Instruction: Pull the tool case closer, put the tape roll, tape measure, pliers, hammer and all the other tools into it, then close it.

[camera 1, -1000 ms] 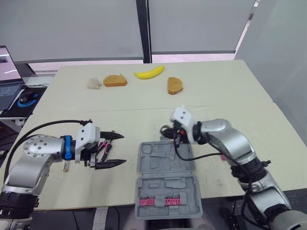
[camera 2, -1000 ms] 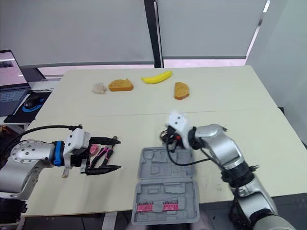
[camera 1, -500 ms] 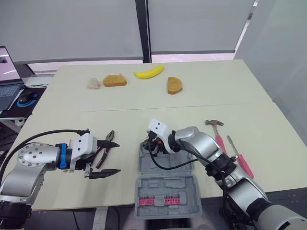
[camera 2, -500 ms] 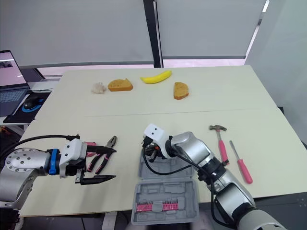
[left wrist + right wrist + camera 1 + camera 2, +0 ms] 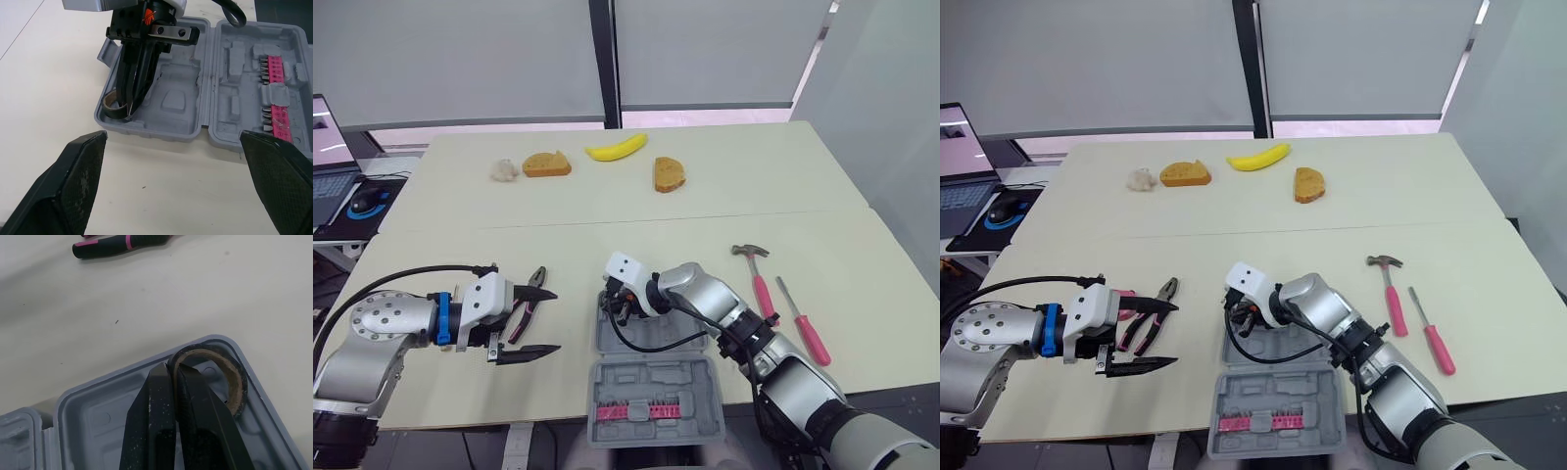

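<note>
Right gripper (image 5: 171,368) pinches the wall of the tape roll (image 5: 234,377) — one finger inside the ring — in the far left corner of the open tool case (image 5: 651,377) at the desk's (image 5: 705,196) near edge; left gripper (image 5: 556,320) gapes wide, empty, by the pliers (image 5: 537,278); on withdrawal the inner finger could snag the roll and drag it over the rim

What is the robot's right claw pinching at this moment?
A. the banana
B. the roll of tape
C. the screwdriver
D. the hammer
B: the right gripper is shut on the rim of the tape roll, in a corner of the open tool case.
</note>
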You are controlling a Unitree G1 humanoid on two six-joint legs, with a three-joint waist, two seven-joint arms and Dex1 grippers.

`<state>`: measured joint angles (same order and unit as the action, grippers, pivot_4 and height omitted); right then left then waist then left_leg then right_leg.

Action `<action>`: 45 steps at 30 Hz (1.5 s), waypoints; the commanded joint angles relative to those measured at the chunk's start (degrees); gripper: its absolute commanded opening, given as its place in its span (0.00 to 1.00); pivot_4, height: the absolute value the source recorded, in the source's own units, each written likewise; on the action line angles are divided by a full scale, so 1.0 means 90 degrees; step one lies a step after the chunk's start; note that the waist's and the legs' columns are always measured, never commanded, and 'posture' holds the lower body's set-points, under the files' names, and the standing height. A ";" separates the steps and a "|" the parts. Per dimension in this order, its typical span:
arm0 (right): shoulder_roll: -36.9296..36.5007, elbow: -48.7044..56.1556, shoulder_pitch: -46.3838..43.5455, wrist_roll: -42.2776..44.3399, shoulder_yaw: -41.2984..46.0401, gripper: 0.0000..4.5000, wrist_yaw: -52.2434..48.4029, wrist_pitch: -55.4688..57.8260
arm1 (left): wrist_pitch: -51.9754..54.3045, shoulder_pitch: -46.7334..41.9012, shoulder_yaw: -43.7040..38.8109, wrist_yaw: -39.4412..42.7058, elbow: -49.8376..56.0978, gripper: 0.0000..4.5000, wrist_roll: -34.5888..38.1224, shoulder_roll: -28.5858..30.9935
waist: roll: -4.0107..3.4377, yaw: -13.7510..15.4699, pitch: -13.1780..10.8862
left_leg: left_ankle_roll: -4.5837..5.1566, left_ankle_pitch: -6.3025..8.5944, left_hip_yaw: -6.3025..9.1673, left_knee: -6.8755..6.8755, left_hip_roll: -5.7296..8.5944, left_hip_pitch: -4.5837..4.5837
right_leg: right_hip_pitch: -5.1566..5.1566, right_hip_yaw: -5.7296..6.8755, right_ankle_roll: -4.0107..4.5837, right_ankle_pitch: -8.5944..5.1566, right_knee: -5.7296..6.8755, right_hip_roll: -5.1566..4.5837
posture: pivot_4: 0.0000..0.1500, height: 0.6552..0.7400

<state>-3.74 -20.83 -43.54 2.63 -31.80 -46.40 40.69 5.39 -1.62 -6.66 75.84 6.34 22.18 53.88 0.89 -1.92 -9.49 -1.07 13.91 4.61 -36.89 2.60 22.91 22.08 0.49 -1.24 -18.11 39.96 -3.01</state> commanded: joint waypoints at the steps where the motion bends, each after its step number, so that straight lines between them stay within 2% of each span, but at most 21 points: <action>1: 0.0093 -0.0074 -0.0166 -0.0079 0.0002 0.00 -0.0103 -0.0178 | -0.0170 0.0012 -0.0106 0.0000 0.0069 1.00 -0.0024 0.0035 | 0.0000 0.0000 0.0000 | 0.0000 0.0000 -0.0001 0.0000 0.0000 0.0000 | 0.0000 0.0000 0.0000 0.0000 0.0000 0.0000 | 1.00 1.00; 16: 0.0235 -0.0312 -0.0225 -0.0236 0.0213 0.00 -0.0116 -0.0387 | -0.0265 0.0028 -0.0068 -0.0088 0.0076 1.00 -0.0048 0.0008 | -0.0001 0.0001 0.0000 | 0.0000 0.0000 -0.0001 0.0000 0.0000 0.0000 | 0.0001 0.0000 0.0000 0.0000 0.0000 0.0000 | 1.00 1.00; 17: 0.0234 -0.0227 -0.0236 -0.0201 0.0262 0.13 -0.0127 -0.0333 | -0.0261 0.0025 -0.0067 -0.0094 0.0084 1.00 -0.0050 0.0003 | -0.0001 0.0001 0.0000 | 0.0000 0.0000 -0.0001 0.0000 -0.0001 0.0000 | 0.0001 0.0000 0.0000 0.0000 0.0000 0.0001 | 1.00 1.00; 23: -0.0058 0.0929 -0.0061 0.0100 0.0406 0.41 -0.0380 0.0379 | -0.0184 0.0014 -0.0124 -0.0165 0.0063 1.00 0.0007 -0.0020 | -0.0001 0.0004 0.0000 | -0.0001 0.0000 -0.0001 0.0000 -0.0001 0.0001 | 0.0002 -0.0001 0.0000 0.0000 0.0000 0.0000 | 1.00 1.00; 27: -0.0325 0.1257 0.0145 -0.0031 0.0250 0.41 -0.0400 -0.0206 | -0.0206 -0.0008 -0.0127 -0.0178 0.0005 1.00 0.0014 -0.0018 | 0.0000 0.0005 0.0000 | -0.0001 0.0000 -0.0001 0.0000 -0.0001 0.0001 | 0.0002 0.0000 0.0000 0.0000 -0.0001 0.0000 | 1.00 1.00; 33: -0.0446 0.1145 0.0535 -0.0385 0.0008 0.41 -0.0207 -0.1309 | -0.0197 -0.0083 -0.0135 -0.0175 -0.0097 1.00 0.0036 -0.0033 | 0.0000 0.0004 0.0000 | -0.0001 0.0000 -0.0003 0.0000 -0.0001 0.0001 | 0.0000 0.0000 0.0000 0.0000 0.0000 0.0000 | 1.00 1.00; 34: -0.0423 0.1125 0.0563 -0.0386 0.0005 0.33 -0.0197 -0.1330 | -0.0205 -0.0092 -0.0134 -0.0170 -0.0117 1.00 0.0034 -0.0032 | 0.0000 0.0000 0.0000 | -0.0001 0.0000 -0.0004 0.0000 -0.0001 0.0001 | 0.0000 0.0000 0.0000 0.0000 0.0000 0.0001 | 1.00 1.00; 36: -0.0375 0.1071 0.0614 -0.0436 -0.0005 0.25 -0.0141 -0.1383 | -0.0224 -0.0105 -0.0132 -0.0154 -0.0158 1.00 0.0033 -0.0029 | 0.0000 -0.0003 0.0000 | -0.0001 0.0000 -0.0004 0.0000 -0.0005 0.0001 | 0.0000 0.0000 0.0000 0.0000 0.0000 0.0004 | 1.00 1.00; 45: -0.0187 0.0199 0.0696 -0.0858 -0.0016 0.25 0.0379 -0.2572 | -0.0300 -0.0081 -0.0115 -0.0182 -0.0221 1.00 -0.0009 -0.0058 | 0.0000 0.0003 0.0000 | -0.0001 0.0000 -0.0005 0.0000 -0.0007 0.0000 | 0.0000 0.0000 0.0000 0.0000 0.0000 0.0006 | 1.00 1.00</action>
<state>-6.51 -18.46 -36.98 -4.47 -32.63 -44.42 20.84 3.34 -1.92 -6.65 74.37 3.86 21.71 53.52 0.89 -1.89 -9.49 -1.07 13.91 4.56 -36.88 2.53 22.90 22.08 0.49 -1.24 -18.11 39.96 -2.94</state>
